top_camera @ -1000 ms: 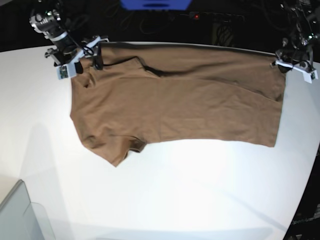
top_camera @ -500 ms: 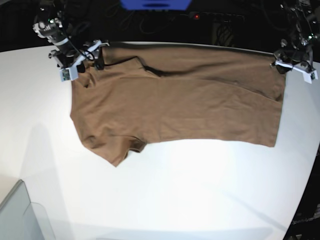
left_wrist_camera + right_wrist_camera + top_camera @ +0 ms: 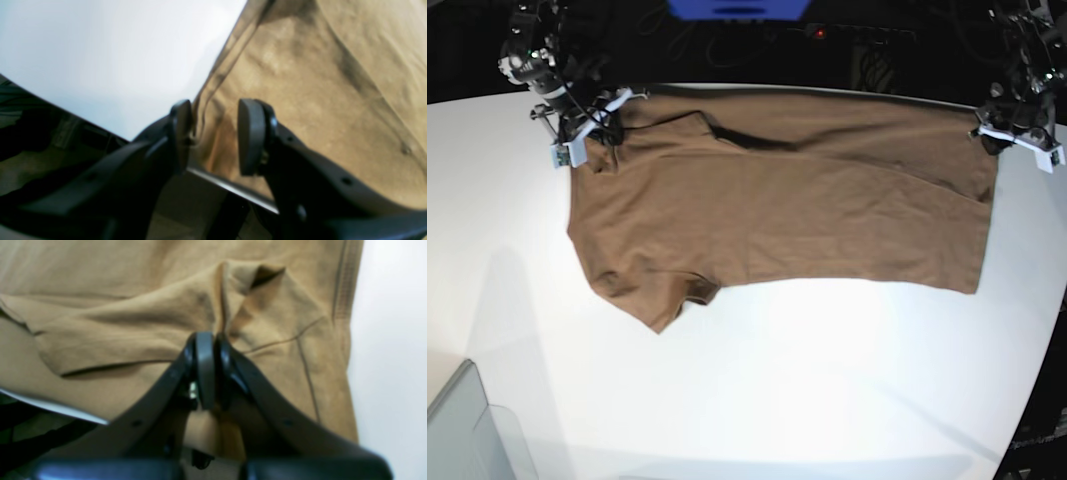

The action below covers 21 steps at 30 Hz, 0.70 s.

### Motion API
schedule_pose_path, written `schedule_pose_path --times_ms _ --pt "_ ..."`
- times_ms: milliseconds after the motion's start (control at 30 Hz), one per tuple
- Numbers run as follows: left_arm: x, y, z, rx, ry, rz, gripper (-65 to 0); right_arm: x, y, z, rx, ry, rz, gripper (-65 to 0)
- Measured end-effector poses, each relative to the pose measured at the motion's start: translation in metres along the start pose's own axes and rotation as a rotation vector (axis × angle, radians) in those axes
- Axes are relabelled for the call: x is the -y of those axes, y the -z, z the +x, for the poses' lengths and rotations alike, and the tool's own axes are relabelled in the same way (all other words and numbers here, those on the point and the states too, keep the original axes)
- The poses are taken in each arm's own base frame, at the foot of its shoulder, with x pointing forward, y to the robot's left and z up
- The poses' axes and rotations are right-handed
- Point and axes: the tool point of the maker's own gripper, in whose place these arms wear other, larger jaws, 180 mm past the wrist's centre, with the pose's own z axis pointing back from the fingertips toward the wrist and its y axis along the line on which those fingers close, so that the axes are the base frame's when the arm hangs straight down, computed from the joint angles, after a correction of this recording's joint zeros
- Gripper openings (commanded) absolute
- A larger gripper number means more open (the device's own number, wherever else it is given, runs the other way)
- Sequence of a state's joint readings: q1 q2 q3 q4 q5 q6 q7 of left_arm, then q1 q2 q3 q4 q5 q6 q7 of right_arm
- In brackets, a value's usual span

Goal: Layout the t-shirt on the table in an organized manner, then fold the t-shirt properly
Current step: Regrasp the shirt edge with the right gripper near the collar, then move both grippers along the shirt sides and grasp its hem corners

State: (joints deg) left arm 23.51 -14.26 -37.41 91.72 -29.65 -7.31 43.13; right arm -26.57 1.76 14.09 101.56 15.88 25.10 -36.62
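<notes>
The tan-brown t-shirt (image 3: 777, 200) lies spread flat on the white table (image 3: 777, 380), sleeves to the left and hem to the right in the base view. My right gripper (image 3: 605, 125) is at the shirt's far left shoulder. In the right wrist view it (image 3: 208, 366) is shut on a raised fold of the cloth (image 3: 116, 323). My left gripper (image 3: 992, 135) is at the far right hem corner. In the left wrist view it (image 3: 215, 136) is open, with the shirt's edge (image 3: 317, 83) lying between its pads at the table's rim.
A grey translucent bin (image 3: 467, 430) stands at the front left corner. The table's curved far edge (image 3: 827, 88) runs right behind both grippers, with dark floor and cables beyond. A blue object (image 3: 737, 8) sits past the far edge.
The arm at the shoulder has shifted slightly and turned, and has now closed on the cloth. The arm at the hem corner and the shirt have barely moved.
</notes>
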Motion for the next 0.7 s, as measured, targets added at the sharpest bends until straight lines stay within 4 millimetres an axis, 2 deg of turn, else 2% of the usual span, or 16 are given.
schedule_pose_path --times_ms 100,267,333,533,700 --pt "0.001 -0.002 0.002 0.005 0.008 -0.002 -41.9 -0.001 -0.002 0.004 0.008 -0.011 0.000 -65.0" --pt "0.012 -0.010 0.019 0.055 0.035 -0.021 -41.9 -0.006 -0.013 0.034 0.090 -0.046 0.001 -65.0" --pt "0.015 -0.013 0.025 0.075 0.042 -0.028 -41.9 -0.008 -0.015 0.040 0.108 -0.054 0.001 -65.0" --pt "0.017 -0.015 0.028 0.083 0.049 -0.031 -41.9 -0.008 -0.009 0.070 0.174 -0.067 0.002 -65.0" --pt "0.018 -0.015 0.028 0.083 0.048 -0.032 -41.9 -0.014 -0.004 0.086 0.208 -0.055 0.011 -65.0"
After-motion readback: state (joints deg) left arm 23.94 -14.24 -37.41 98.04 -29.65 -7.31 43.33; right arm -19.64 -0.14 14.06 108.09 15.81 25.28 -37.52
